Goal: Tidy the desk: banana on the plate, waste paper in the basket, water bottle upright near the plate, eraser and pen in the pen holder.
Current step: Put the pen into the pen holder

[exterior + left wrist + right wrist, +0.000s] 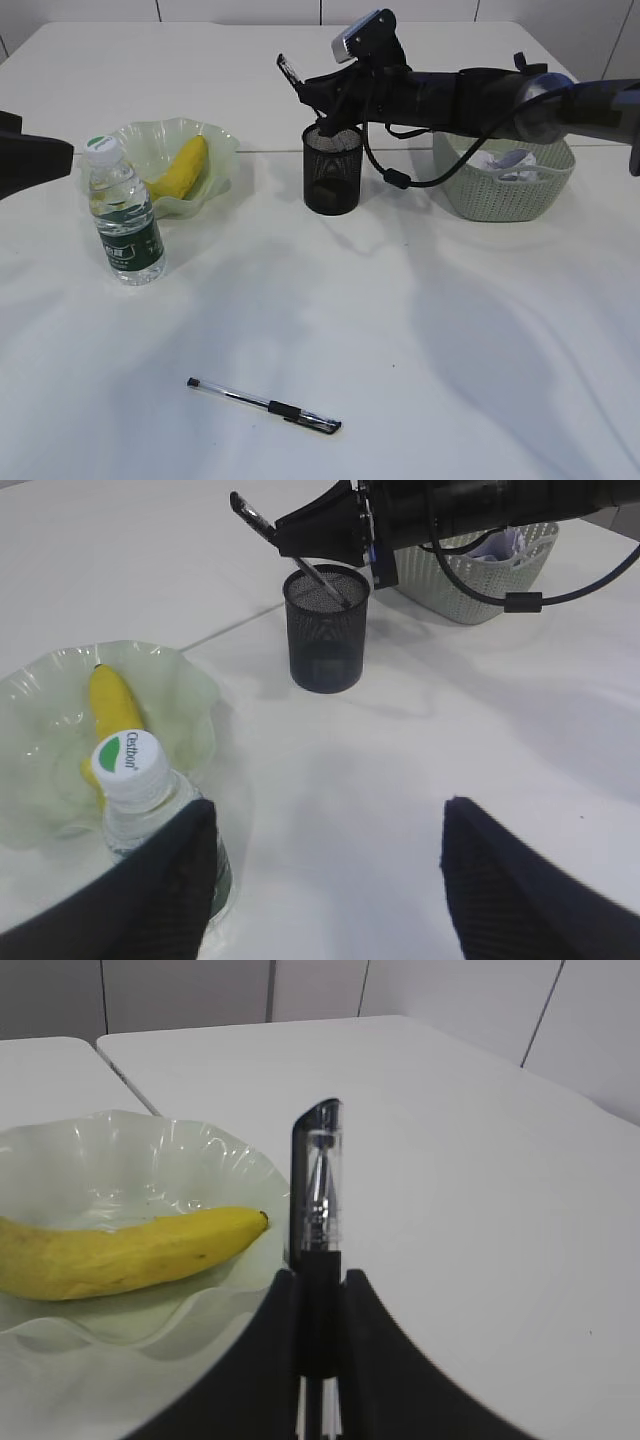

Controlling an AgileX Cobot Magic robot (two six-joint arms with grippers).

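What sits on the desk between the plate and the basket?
In the exterior view, the black mesh pen holder stands between the plate and the basket, with the right gripper holding a pen over it.

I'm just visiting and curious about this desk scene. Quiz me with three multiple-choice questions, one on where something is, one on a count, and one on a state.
1. Where is the banana?
A. In the plate
B. In the basket
C. Beside the loose pen

2. How many pens are visible?
A. One
B. Two
C. Three

3. How does the water bottle stand?
A. On its side
B. Upright, capped
C. Upright, cap off

Answers:
1 A: the banana rests in the wavy pale green plate.
2 B: one pen lies on the desk, and the right gripper clamps another pen over the pen holder.
3 B: the bottle stands by the plate, white cap on.
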